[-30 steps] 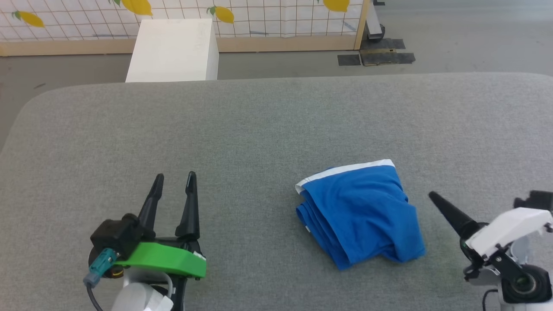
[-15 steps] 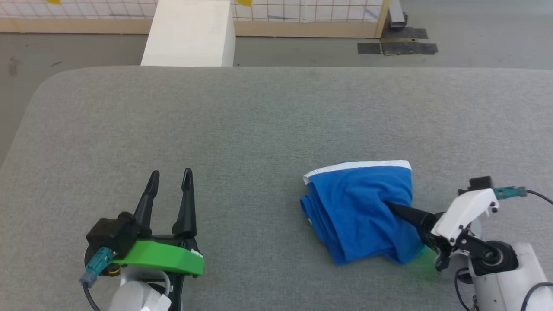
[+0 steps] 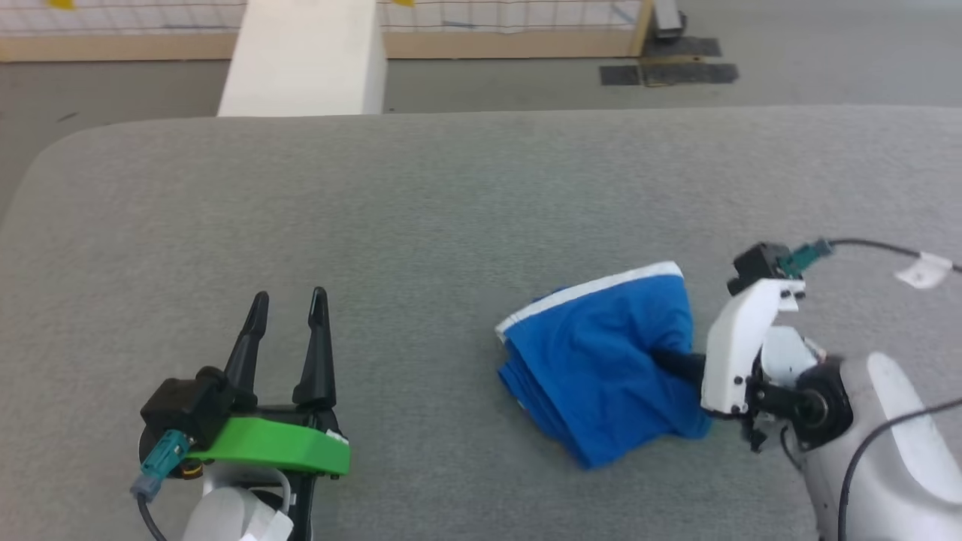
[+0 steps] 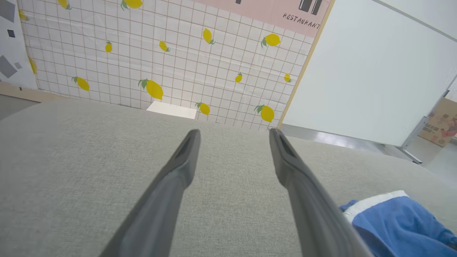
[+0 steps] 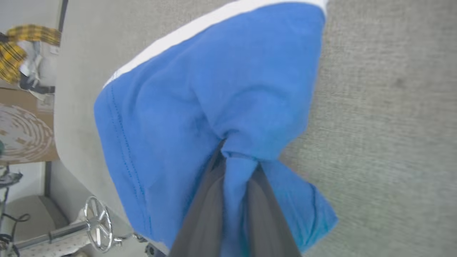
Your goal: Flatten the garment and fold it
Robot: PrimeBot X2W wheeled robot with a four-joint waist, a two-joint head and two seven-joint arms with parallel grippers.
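The garment [image 3: 601, 368] lay folded in layers on the right half of the table [image 3: 451, 195], near its front edge, somewhat wrinkled. The right gripper [image 3: 670, 359] pinched a fold of it; the left gripper [image 3: 289, 300] hovered, fingers spread, over the table's left half.

The garment [image 3: 601, 368] is a pair of bright blue shorts with a white band along the far side. It lies folded in a loose, wrinkled stack on the grey counter [image 3: 451, 188], toward the near edge and right of the middle. The right hand [image 5: 237, 160] pinches one fold on its right side.
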